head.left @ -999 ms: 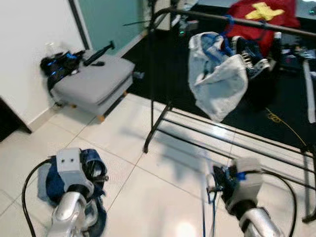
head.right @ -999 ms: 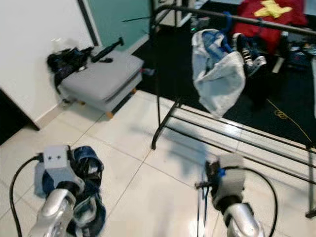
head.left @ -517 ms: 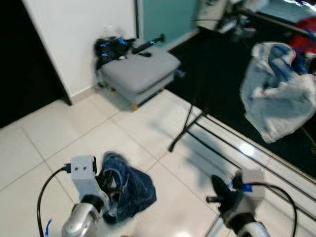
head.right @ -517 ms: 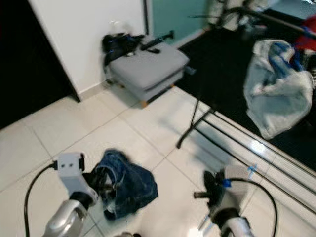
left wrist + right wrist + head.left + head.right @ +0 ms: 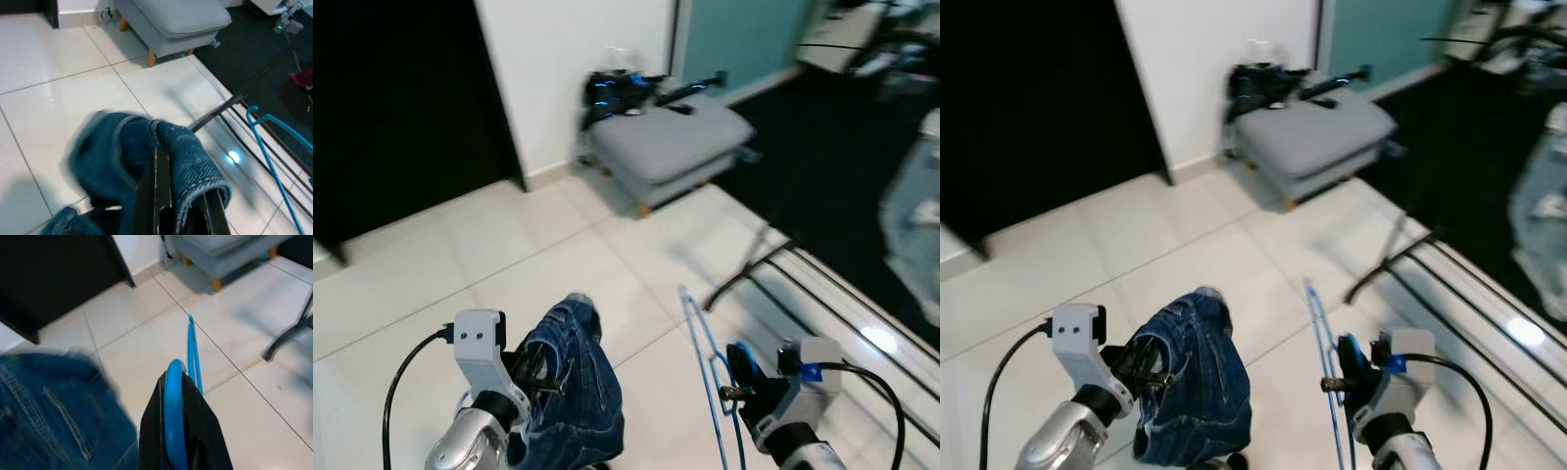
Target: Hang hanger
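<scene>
Hanging is not done yet, so here's how things sit. A blue wire hanger (image 5: pixel 710 377) is pinched in the right claw (image 5: pixel 744 392), fingers pressed together on the blue wire, which is seen clearly in the right wrist view (image 5: pixel 175 416). The hanger's long axis runs from the claw toward about 11 o'clock, with its far tip (image 5: pixel 1310 285) pointed out over the white tile floor (image 5: pixel 460 264). Which end is the hook can't really be told from the head views; a curved blue bit is caught in the left wrist view (image 5: pixel 266 120).

A pair of blue jeans (image 5: pixel 568 392) is pinched in the left claw (image 5: pixel 161 196), fingers closed on a denim fold, bunched up at roughly 7 o'clock.

The relation that matters, as a guess: the black garment rack (image 5: pixel 822 284) is off at about 2 to 3 o'clock, with only its lower rails and a foot in frame, and a pale garment (image 5: pixel 915 225) is blurred at the right edge. So the rack lies to the right of the hanger, the right arm is the nearer one, and the hanger is currently aimed away from it. A turn back toward the rack would probably be needed first.

A grey footstool (image 5: pixel 671 147) with some dark gear (image 5: pixel 612 93) on it is parked by the wall at 12 o'clock.
</scene>
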You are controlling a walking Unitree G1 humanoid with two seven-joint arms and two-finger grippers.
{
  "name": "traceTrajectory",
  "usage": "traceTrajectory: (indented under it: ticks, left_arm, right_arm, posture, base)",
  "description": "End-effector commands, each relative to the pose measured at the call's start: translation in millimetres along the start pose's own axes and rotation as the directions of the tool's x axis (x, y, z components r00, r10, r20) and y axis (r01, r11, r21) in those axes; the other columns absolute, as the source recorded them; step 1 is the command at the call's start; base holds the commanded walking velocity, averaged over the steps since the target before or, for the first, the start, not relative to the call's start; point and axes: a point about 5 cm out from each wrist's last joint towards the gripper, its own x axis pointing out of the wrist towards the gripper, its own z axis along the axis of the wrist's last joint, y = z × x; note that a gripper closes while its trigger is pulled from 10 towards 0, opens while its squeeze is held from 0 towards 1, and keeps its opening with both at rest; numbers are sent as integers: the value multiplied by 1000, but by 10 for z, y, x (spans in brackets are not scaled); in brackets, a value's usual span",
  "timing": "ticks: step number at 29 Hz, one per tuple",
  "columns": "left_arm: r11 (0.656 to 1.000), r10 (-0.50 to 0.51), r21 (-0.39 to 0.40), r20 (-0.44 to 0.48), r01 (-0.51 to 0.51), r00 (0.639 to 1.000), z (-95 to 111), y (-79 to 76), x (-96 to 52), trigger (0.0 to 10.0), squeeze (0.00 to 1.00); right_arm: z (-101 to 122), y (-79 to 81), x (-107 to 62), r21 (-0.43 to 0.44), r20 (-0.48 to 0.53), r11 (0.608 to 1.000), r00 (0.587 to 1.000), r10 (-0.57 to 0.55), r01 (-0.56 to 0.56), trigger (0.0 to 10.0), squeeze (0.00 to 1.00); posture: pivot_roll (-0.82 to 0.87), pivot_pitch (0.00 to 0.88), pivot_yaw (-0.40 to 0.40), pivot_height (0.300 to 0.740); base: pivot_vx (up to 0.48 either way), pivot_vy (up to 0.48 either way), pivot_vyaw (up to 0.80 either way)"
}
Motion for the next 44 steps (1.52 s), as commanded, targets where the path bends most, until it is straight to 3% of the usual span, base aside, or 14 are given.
traceTrajectory:
  ticks: [1, 17, 38, 44]
  left_arm:
    - [1000, -22, 3, 33, 22, 999, 93, -29, -20, 10000, 0]
    - [1000, 4, -17, 2, -4, 1000, 93, 59, -155, 10000, 0]
    - [999, -8, -43, -35, 6, 999, 86, 55, -45, 10000, 0]
    - [994, -8, -107, -19, 6, 1000, 129, 62, 59, 10000, 0]
  right_arm:
    - [-33, 25, -39, 26, -14, 1000, 1000, 9, -9, 10000, 0]
    - [-46, 133, 24, 62, -27, 995, 997, 78, -76, 10000, 0]
    - [-22, 230, 170, 29, -47, 984, 984, 174, -173, 10000, 0]
    - [-29, 215, 149, 17, -50, 985, 984, 173, -172, 10000, 0]
  posture:
    - [31, 214, -7, 740]
    - [56, 226, -12, 740]
    - [67, 240, -26, 740]
    - [40, 233, -19, 740]
  base:
    - [0, 0, 763]
    - [0, 0, 764]
    - [52, 0, 765]
    - [279, 0, 765]
